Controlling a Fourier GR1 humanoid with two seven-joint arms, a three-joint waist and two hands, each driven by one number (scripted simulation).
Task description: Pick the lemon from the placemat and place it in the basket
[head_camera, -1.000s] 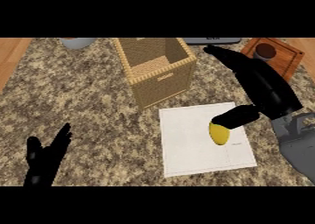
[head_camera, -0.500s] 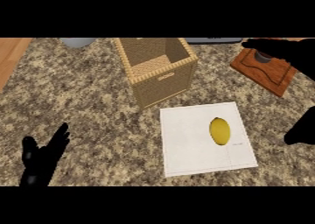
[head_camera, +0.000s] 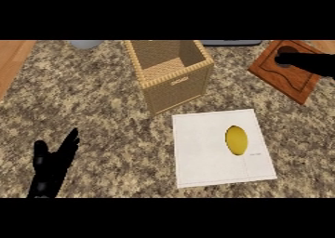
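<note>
Lemon: a yellow lemon [head_camera: 236,139] lies on its own, long axis running away from the viewer, on the right half of the placemat. No hand touches it.

Placemat: a white rectangular placemat [head_camera: 204,158] lies flat on the counter, right of centre and towards the near edge. Its far left corner sits near the foot of the basket.

Basket: a tall, square woven basket [head_camera: 171,72] stands upright beyond the placemat, open at the top. Its inside walls show, and nothing can be seen in it.

Right hand: the right hand [head_camera: 314,62] comes in from the right edge, high in the view, as a dark shape over the wooden board. It is well apart from the lemon. Whether its fingers are open or curled cannot be told, and it shows nothing in its hold.

Left hand: the left hand [head_camera: 52,165] shows at the lower left, over bare counter, fingers straight and pointing up, relaxed and holding nothing. It rests well apart from the placemat.

Wooden board: a reddish-brown square board [head_camera: 287,74] lies tilted at the far right, partly under the right hand.

Counter: a speckled brown and beige stone counter [head_camera: 95,111] bears everything, with a strip of pale wood [head_camera: 7,60] at the far left.

Grey object: a small grey shape [head_camera: 85,44] shows at the far edge, left of the basket, cut off by the view.
</note>
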